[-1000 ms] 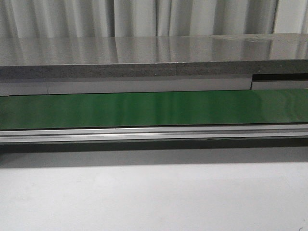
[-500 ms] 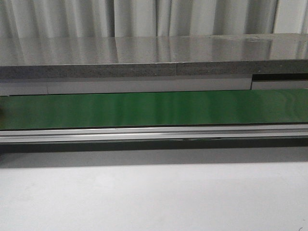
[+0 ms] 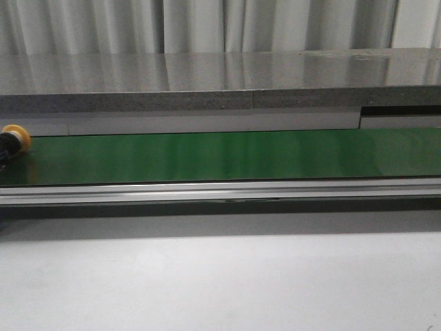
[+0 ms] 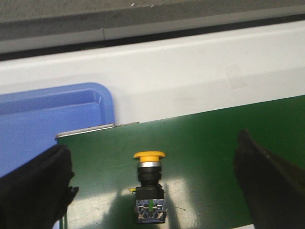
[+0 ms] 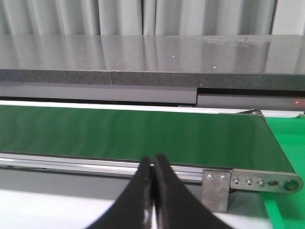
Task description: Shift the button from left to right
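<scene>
front view, near to far: a bare pale grey table surface (image 3: 220, 283) fills the lower half of the frame. above it runs a silver aluminium rail (image 3: 220, 191), then the long green conveyor belt (image 3: 227, 156) across the full width. at the far left edge of the frame, on the belt, sits the small push-button with a round yellow-orange cap and black body (image 3: 14, 140), partly cut off by the frame edge. behind the belt lies a grey speckled stone-like ledge (image 3: 207, 83), with pale pleated curtains (image 3: 207, 24) at the top.

left wrist view: the left gripper (image 4: 155, 191) is spread wide, its black fingers (image 4: 35, 191) at the lower left and lower right corners. the button stands between them at lower centre, untouched, lying on its side on the belt. a blue plastic tray (image 4: 102, 102) occupies the left of the frame, beyond the belt's end.

right wrist view: the right gripper (image 5: 153, 164), bottom centre, has its black fingers pressed together, holding nothing, in front of the rail and belt.
</scene>
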`<state>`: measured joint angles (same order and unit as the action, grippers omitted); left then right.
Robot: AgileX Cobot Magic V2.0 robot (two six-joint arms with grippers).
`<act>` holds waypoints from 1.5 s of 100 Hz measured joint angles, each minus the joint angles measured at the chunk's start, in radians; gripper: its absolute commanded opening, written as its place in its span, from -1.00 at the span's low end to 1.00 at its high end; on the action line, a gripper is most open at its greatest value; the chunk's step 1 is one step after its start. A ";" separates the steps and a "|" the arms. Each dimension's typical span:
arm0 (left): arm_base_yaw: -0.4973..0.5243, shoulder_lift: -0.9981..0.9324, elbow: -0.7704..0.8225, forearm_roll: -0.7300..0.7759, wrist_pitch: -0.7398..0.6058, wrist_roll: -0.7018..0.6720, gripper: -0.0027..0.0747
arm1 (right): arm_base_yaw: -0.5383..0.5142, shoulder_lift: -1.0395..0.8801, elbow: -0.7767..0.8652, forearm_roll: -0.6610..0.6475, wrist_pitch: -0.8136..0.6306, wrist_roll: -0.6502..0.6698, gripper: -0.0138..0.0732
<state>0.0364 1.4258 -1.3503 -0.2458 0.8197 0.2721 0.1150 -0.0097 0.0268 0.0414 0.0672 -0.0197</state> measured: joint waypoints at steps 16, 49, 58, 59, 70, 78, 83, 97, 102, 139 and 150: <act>-0.054 -0.204 0.199 0.002 -0.151 0.000 0.69 | 0.000 0.000 0.000 0.000 0.000 0.000 -0.84; -0.058 -0.654 0.648 0.004 -0.461 0.002 0.69 | 0.000 0.000 0.000 0.000 0.000 0.000 -0.84; -0.058 -0.768 0.764 0.004 -0.530 0.002 0.69 | 0.000 0.000 0.000 0.000 0.000 0.000 -0.84; -0.058 -0.776 0.781 0.004 -0.535 0.002 0.69 | 0.000 0.000 0.000 0.000 0.000 0.000 -0.84; -0.058 -0.895 0.902 -0.012 -0.606 0.002 0.69 | 0.000 0.000 0.000 0.000 0.000 0.000 -0.84; -0.058 -0.963 0.981 -0.023 -0.645 0.002 0.69 | 0.000 0.000 0.000 0.000 0.000 0.000 -0.84; -0.058 -1.001 1.018 -0.030 -0.675 0.002 0.69 | 0.000 0.000 0.000 0.000 0.000 0.000 -0.84; -0.058 -1.076 1.077 -0.040 -0.738 0.002 0.66 | 0.000 0.000 0.000 0.000 0.000 0.000 -0.84; -0.058 -1.086 1.085 -0.040 -0.743 0.002 0.66 | 0.000 0.000 0.000 0.000 0.000 0.000 -0.84; -0.058 -1.093 1.096 -0.043 -0.749 0.002 0.54 | 0.000 0.000 0.000 0.000 0.000 0.000 -0.84; -0.058 -1.093 1.096 -0.044 -0.751 0.002 0.20 | 0.000 0.000 0.000 0.000 0.000 0.000 -0.84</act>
<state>-0.0212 0.3328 -0.2544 -0.2899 0.0687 0.2741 0.1150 -0.0097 0.0268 0.0414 0.0672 -0.0197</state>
